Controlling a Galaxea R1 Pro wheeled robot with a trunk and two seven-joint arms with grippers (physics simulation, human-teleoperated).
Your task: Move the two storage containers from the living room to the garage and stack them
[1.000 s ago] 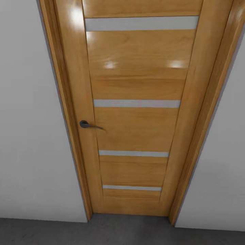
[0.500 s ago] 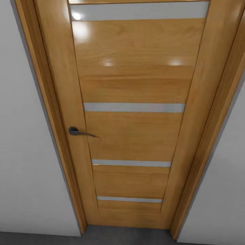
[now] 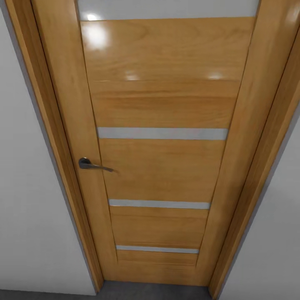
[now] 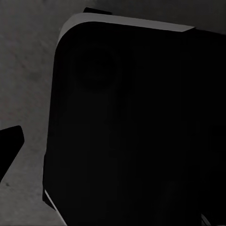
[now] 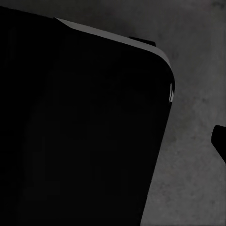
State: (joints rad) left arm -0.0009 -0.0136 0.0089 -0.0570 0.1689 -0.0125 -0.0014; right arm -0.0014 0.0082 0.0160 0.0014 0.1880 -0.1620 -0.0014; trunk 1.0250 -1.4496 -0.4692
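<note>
we face a closed light-wood door (image 3: 166, 166) with narrow frosted strips (image 3: 162, 133) and a dark lever handle (image 3: 93, 165), set in white walls (image 3: 29, 216). glare spots gleam on its upper panel. grey concrete floor (image 3: 154, 291) below.

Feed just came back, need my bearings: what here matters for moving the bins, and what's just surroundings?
Matters for the job:
- wooden door, shut
- door handle
- grey concrete floor

Just surroundings:
- white walls either side
- door frame
- dark robot body under both wrist cameras

Bright glare spots on the glossy door (image 3: 162, 104); both wrist views dim.
</note>
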